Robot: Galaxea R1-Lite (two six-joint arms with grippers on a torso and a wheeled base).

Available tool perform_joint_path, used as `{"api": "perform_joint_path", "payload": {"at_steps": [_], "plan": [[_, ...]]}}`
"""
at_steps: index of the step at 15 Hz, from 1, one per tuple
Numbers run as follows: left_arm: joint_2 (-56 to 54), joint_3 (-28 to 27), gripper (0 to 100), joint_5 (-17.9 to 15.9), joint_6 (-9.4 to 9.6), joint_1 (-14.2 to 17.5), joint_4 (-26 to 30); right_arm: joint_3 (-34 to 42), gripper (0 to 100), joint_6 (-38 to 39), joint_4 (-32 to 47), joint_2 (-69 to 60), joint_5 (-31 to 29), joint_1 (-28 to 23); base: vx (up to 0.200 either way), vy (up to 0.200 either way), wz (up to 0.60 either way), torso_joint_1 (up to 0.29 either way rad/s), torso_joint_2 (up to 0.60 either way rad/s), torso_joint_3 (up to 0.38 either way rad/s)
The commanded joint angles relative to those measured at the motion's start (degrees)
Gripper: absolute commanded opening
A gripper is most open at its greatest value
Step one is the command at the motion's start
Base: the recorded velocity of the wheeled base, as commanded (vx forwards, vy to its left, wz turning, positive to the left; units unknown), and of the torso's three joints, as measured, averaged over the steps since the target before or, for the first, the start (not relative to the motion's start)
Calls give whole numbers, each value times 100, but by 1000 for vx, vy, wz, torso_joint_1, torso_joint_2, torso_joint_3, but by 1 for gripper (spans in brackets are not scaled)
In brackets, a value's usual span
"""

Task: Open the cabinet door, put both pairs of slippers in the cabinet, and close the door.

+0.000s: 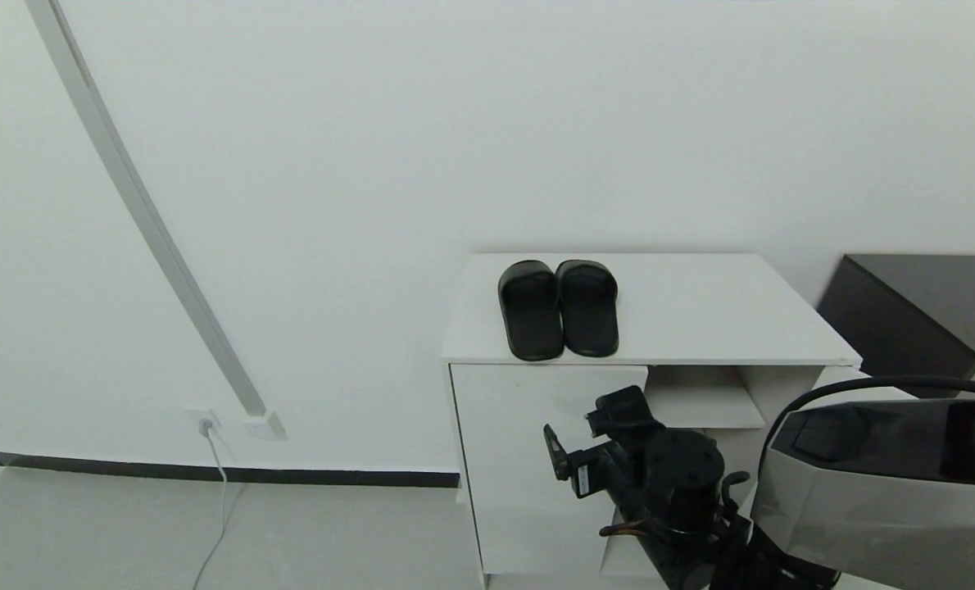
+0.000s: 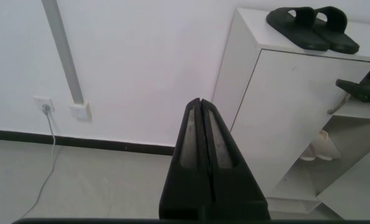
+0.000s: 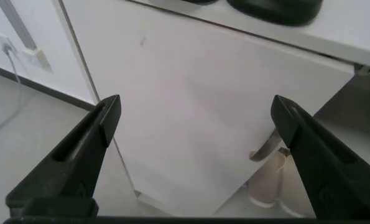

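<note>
White cabinet against the wall, left door panel shut, right half gaping with shelves on show. Could jolt the whole unit by yanking the handle off-line, shaking the black slippers off the top; lying there side by side, heels close to the front edge. Could equally sweep them down with a careless arm swing past that edge. Pale slippers sitting on an inner shelf, just behind the handle; easy to snag or drag out by reaching too deep. Right tool spread wide, holding nothing, just in front of the shut panel; likely to slide off the slim handle if closing short of it. Left tool pressed together, empty, well off to the cabinet's left.

Hard to tell a swung-open door from a side wall at the cabinet's right edge. Lower shelves and foot masked by the arm in the head view. Pale slippers half-screened by panel and handle.
</note>
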Motion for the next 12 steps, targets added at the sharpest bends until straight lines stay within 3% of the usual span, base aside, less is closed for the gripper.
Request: {"api": "perform_joint_path", "payload": {"at_steps": [1,4,6,8,9,11,12], "plan": [[9,7,0,-5,-1,2,2,-17,100,-103,-31,181,1,4,0,0,0,41,-76,-56],[9,-1,0,-31,95,2,2,-175,100,-349,13,-188,1,4,0,0,0,0,0,0],[9,7,0,-40,166,2,2,-404,100,-314,1085,-874,1,224,0,0,0,0,0,0],[9,7,0,-40,166,2,2,-1318,100,257,2764,-1199,-122,171,0,0,0,0,0,0],[9,7,0,-40,166,2,2,-1827,100,477,3546,-1234,-456,154,0,0,0,0,0,0],[0,7,0,-31,157,2,2,-2741,100,512,4557,-1252,-966,84,0,0,0,0,0,0],[0,7,0,-40,175,2,2,-3102,100,521,4680,-1243,-984,84,0,0,0,0,0,0]]}}
